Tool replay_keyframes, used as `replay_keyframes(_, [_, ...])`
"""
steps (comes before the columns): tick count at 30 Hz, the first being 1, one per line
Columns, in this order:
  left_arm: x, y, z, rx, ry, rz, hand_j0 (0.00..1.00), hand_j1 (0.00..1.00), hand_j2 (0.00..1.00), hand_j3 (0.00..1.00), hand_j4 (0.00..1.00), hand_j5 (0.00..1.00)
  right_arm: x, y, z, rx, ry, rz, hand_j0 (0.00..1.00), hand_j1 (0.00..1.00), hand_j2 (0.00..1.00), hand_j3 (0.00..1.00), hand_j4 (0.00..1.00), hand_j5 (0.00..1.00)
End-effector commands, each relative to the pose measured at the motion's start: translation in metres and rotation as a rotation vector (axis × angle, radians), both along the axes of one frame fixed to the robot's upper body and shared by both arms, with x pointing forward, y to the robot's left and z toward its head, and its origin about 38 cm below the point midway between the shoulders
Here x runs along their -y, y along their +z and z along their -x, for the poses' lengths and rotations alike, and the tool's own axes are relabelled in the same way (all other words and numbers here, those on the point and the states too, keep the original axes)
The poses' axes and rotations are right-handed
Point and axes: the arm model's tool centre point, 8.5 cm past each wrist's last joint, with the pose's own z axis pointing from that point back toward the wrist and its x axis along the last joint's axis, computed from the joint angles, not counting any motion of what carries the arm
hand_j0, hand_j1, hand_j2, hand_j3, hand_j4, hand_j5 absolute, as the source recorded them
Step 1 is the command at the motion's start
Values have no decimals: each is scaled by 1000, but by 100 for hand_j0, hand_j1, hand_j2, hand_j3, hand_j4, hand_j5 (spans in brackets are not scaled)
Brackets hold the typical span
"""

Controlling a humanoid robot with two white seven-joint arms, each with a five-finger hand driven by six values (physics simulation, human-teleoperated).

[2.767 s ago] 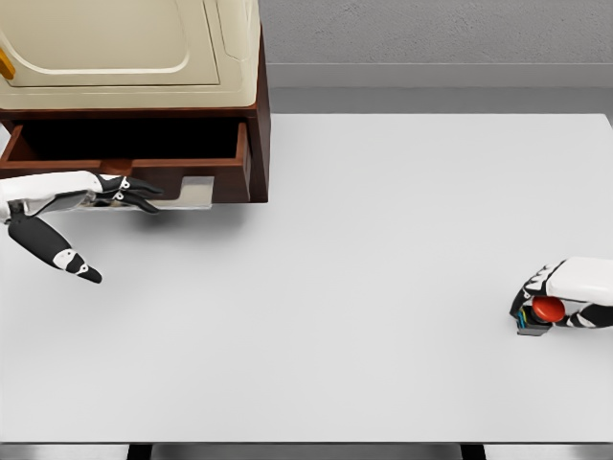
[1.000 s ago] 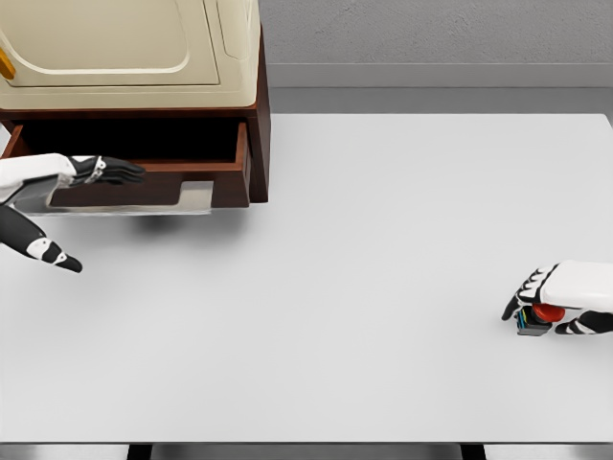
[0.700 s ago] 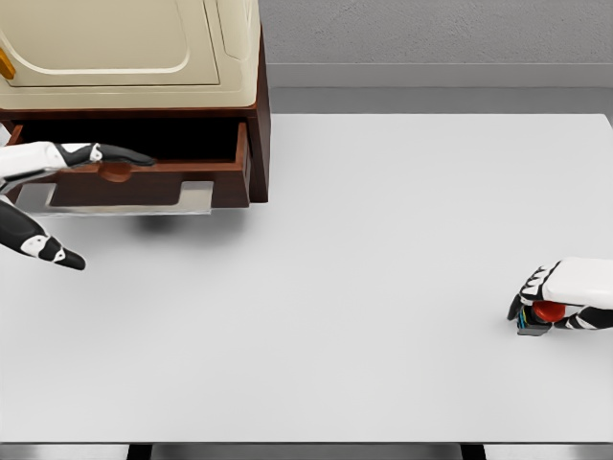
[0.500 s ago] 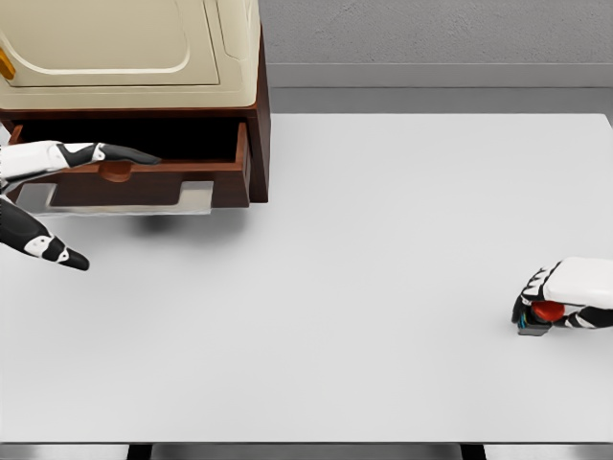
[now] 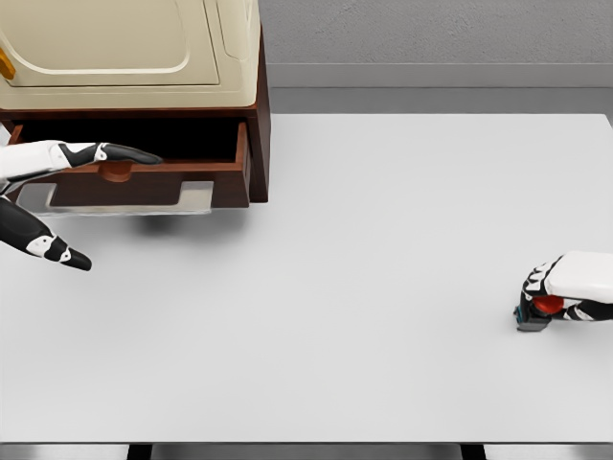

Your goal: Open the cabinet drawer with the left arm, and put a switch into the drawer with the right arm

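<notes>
**A:** From the head view, you are looking at the drawer (image 5: 134,168) standing pulled out under the cream cabinet (image 5: 129,53), with its dark cavity showing. Your left hand (image 5: 57,163) is lying flat across the drawer's front edge, fingers stretched out straight and gripping nothing, thumb hanging down apart from them.

**B:** And the switch (image 5: 538,309)?

**A:** It is sitting on the white table (image 5: 364,268) near the right edge, well apart from the drawer. Your right hand (image 5: 565,290) is curling over it, fingers wrapping the small dark base while the red button is peeking out beneath the palm. I am judging that as a closed grasp, though how firmly the fingers are gripping is hard to tell.

**B:** How will it handle?

**A:** You are probably dealing with something small, light and rigid, so weight is no worry; slipping is. The rounded red cap looks smooth, so you are better off pinching the squarer base on opposite sides. Being this small, it could twist between the fingers during the long carry across the table.
</notes>
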Motion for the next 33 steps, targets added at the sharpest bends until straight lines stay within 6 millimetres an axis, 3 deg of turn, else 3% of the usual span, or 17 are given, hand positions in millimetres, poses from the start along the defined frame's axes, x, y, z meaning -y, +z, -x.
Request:
replay_keyframes(1, [0,1,0,-3,3,7,100,100,100,100,100,100,1,1,-1,1,-6,-5,48,48,48,48,48,48])
replay_keyframes(5, [0,5,-1,9,1,7,100,100,100,100,100,100,-1,7,-5,22,-4,-13,48,48,48,48,48,48])
replay_keyframes(7, [-2,20,-2,53,10,18,100,100,100,100,100,100,-2,9,-7,31,-2,-16,48,48,48,48,48,48])
replay_keyframes(19, [-7,25,-1,65,22,9,100,100,100,100,100,100,-16,24,-21,100,14,-66,48,48,48,48,48,48])
replay_keyframes(33, [-7,25,-1,62,21,11,100,100,100,100,100,100,-70,38,-51,203,98,-219,48,48,48,48,48,48])
